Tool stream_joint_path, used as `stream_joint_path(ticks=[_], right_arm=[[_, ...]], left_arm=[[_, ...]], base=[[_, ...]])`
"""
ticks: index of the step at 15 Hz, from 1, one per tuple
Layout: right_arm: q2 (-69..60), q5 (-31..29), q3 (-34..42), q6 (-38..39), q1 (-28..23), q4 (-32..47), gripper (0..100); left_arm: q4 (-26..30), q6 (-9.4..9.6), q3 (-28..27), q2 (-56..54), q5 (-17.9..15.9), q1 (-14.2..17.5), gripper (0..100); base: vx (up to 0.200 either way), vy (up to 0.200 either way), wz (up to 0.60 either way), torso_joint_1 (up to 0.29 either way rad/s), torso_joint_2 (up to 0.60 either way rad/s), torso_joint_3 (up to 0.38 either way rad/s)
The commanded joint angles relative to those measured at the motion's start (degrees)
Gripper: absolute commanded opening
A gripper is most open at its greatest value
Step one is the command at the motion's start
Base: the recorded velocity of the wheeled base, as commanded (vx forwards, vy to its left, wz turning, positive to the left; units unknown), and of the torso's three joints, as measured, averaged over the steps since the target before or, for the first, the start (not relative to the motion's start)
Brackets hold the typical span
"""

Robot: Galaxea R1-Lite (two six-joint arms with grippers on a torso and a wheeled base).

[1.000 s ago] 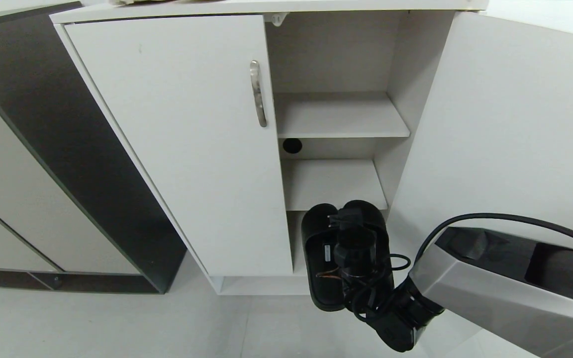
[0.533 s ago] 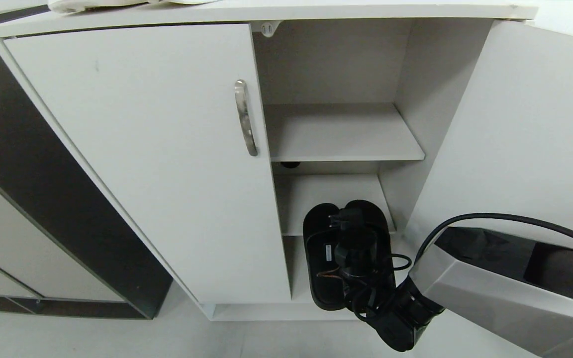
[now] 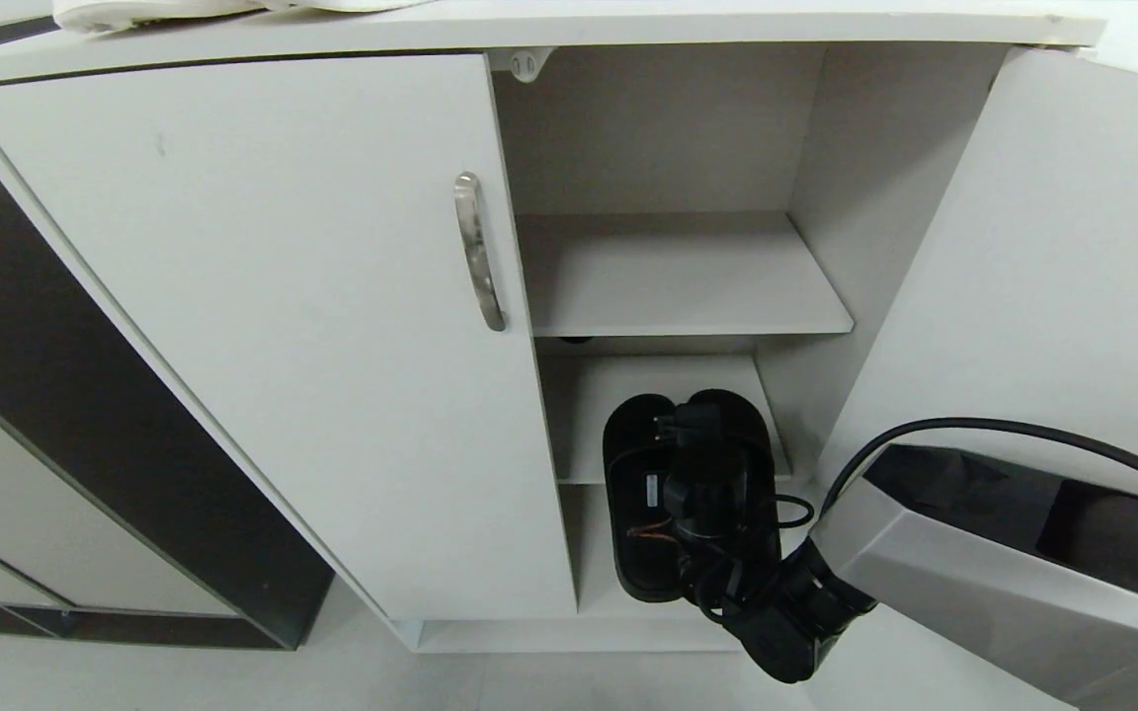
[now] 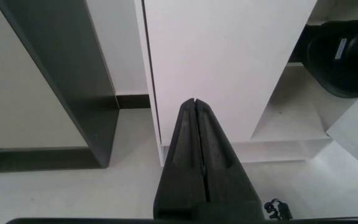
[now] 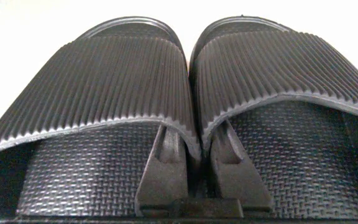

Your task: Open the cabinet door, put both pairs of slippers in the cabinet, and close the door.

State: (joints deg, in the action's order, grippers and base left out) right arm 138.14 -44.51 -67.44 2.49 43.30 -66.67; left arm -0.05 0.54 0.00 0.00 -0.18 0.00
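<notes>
Two black slippers (image 5: 123,81) — ribbed straps, textured footbeds — in right claw (image 5: 194,142).

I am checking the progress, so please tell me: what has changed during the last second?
The camera moved closer to the cabinet, so the head view shifted. The black slippers, carried in the right gripper, advanced toward the open side; their toes now show against the lower shelf. Unchanged: the grasp, the right door open, the left door shut.
</notes>
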Motion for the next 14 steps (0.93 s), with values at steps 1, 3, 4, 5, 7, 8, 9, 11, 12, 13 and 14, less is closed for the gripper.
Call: stream_joint_path(ticks=[1,3,4,5,7,8,9,11,12,13,14], right_arm=[[2.1,0.1,-5.0,0.1,-1.3,2.2,0],[4.7,0.3,-12.1,0.0,-2.4,5.9,0],[5.6,0.4,-15.1,0.0,-3.0,7.8,0],[6.4,0.4,-18.0,0.1,-3.3,9.5,0],[8.1,0.5,-23.4,0.0,-4.4,13.4,0],[8.5,0.5,-25.4,0.0,-5.0,14.8,0],[8.9,1.3,-27.0,0.0,-5.3,16.0,0],[9.0,3.1,-28.6,0.0,-5.7,17.5,0],[9.1,3.3,-29.2,0.1,-5.8,17.7,0],[10.3,3.6,-32.0,0.1,-6.0,18.0,0],[10.9,3.6,-33.7,0.0,-6.1,18.2,0]], left_arm=[[0.0,-0.01,0.0,0.1,0.0,0.0,0],[0.0,-0.01,0.0,0.1,0.0,0.0,0],[0.0,-0.01,0.0,0.1,0.0,0.0,0],[0.0,-0.10,0.0,0.1,0.0,0.0,0],[0.0,-0.18,0.0,0.1,0.0,0.0,0],[0.0,-0.18,0.0,0.1,0.0,0.0,0],[0.0,-0.18,0.0,0.1,0.0,0.0,0],[0.0,-0.18,0.0,0.1,0.1,0.0,0],[0.0,-0.18,0.0,0.1,0.0,0.0,0],[0.0,-0.18,0.0,0.1,0.1,0.0,0],[0.0,-0.18,0.0,0.1,0.1,0.0,0]], base=[[0.000,0.000,0.00,0.000,0.00,0.000],[0.000,0.000,0.00,0.000,0.00,0.000],[0.000,0.000,0.00,0.000,0.00,0.000],[0.000,0.000,0.00,0.000,0.00,0.000],[0.000,0.000,0.00,0.000,0.00,0.000],[0.000,0.000,0.00,0.000,0.00,0.000],[0.000,0.000,0.00,0.000,0.00,0.000],[0.000,0.000,0.00,0.000,0.00,0.000],[0.000,0.000,0.00,0.000,0.00,0.000],[0.000,0.000,0.00,0.000,0.00,0.000],[0.000,0.000,0.00,0.000,0.00,0.000]])
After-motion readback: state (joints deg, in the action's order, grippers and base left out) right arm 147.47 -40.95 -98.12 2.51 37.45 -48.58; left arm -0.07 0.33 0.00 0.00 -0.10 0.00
